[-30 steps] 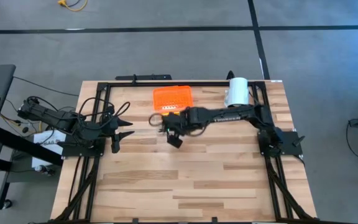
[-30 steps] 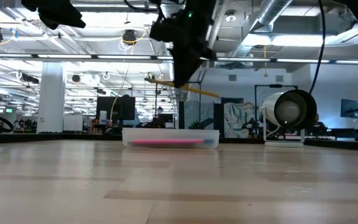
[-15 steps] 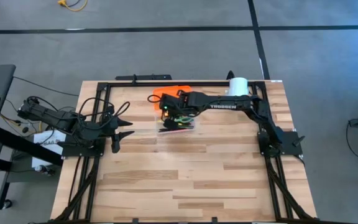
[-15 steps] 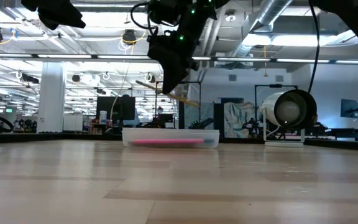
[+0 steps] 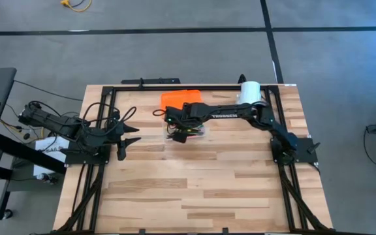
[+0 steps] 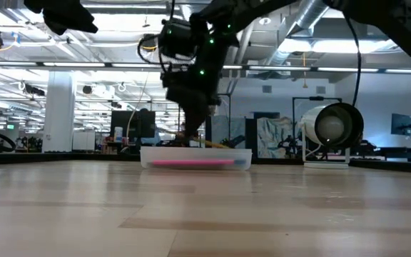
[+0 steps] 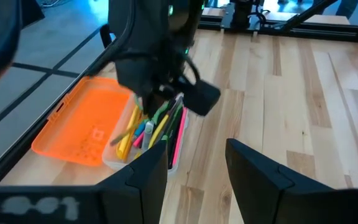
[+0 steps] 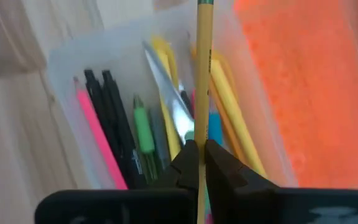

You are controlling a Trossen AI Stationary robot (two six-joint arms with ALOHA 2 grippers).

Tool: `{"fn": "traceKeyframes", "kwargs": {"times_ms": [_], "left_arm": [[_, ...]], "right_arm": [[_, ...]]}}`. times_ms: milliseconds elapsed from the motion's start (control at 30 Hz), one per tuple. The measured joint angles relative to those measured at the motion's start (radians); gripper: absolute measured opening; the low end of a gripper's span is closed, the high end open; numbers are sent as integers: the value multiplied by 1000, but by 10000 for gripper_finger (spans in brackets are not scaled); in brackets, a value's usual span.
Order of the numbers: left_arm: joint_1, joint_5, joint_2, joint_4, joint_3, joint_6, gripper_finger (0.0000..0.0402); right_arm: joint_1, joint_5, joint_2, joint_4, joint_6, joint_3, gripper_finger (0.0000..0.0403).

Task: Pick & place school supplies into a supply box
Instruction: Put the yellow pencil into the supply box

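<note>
A white cylinder (image 5: 249,95) lies on the wooden table (image 5: 194,189), near its far right corner.

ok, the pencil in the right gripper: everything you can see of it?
The pencil is thin and yellow with a greenish tip at its far end, and looks like painted wood. The right gripper is shut on its shaft. It hangs over the open clear supply box, above the pens and scissors inside; from table height it lies low and tilted at the box's rim. I cannot tell whether it touches the contents.
</note>
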Motion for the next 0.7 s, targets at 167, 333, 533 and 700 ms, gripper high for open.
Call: {"fn": "traceKeyframes", "kwargs": {"times_ms": [167, 333, 533, 700], "left_arm": [[0, 1, 1, -3, 0, -3, 153], [0, 0, 0, -4, 0, -2, 153], [0, -12, 0, -4, 0, 10, 153], [0, -18, 0, -4, 0, 10, 153]], "right_arm": [[0, 3, 28, -24, 2, 2, 0], [0, 24, 32, -72, 5, 1, 0], [-9, 5, 37, -73, -26, 0, 0], [-3, -40, 43, -62, -74, 0, 0]]}}
